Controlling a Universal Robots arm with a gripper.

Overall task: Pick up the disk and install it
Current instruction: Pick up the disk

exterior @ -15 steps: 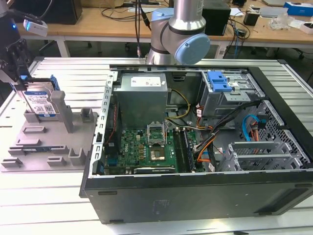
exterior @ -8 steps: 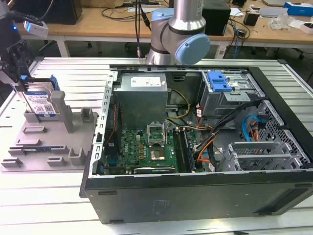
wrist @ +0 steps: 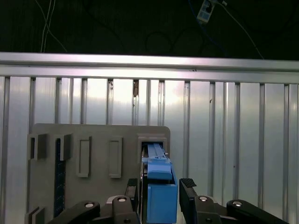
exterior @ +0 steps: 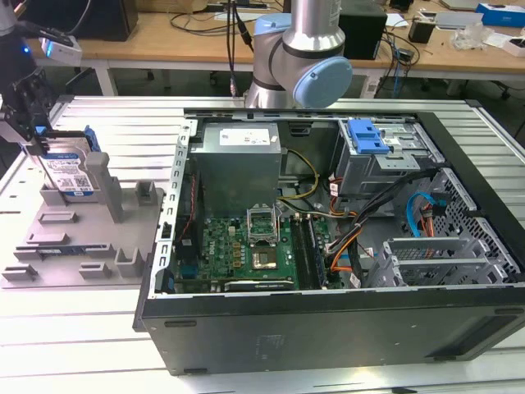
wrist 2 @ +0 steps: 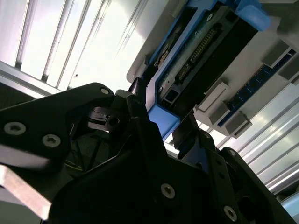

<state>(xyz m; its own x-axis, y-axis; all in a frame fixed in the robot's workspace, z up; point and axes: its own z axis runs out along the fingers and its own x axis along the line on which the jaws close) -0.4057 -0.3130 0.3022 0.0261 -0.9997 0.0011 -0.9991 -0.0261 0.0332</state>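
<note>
While the disk [wrist: 161,196] stands on edge in its slot in the grey holder [wrist: 98,140], the gripper [wrist: 160,184] sits astride its blue top edge in the first wrist view. Whether it has clamped the drive or merely brackets it, I cannot tell. So the pick-up looks at most half made: the disk is not lifted, and the carry and install are all left to do. Beside the holder, toward the exterior view's right, lies the open case [exterior: 328,322], its side wall rising between holder and interior. Inside are the motherboard [exterior: 250,246], a tangle of cables [exterior: 361,234] and, at the far side, a blue-latched drive cage [exterior: 367,135], a likely home for the disk. Beyond stands the arm [exterior: 299,57], then cluttered benches [exterior: 164,41].
</note>
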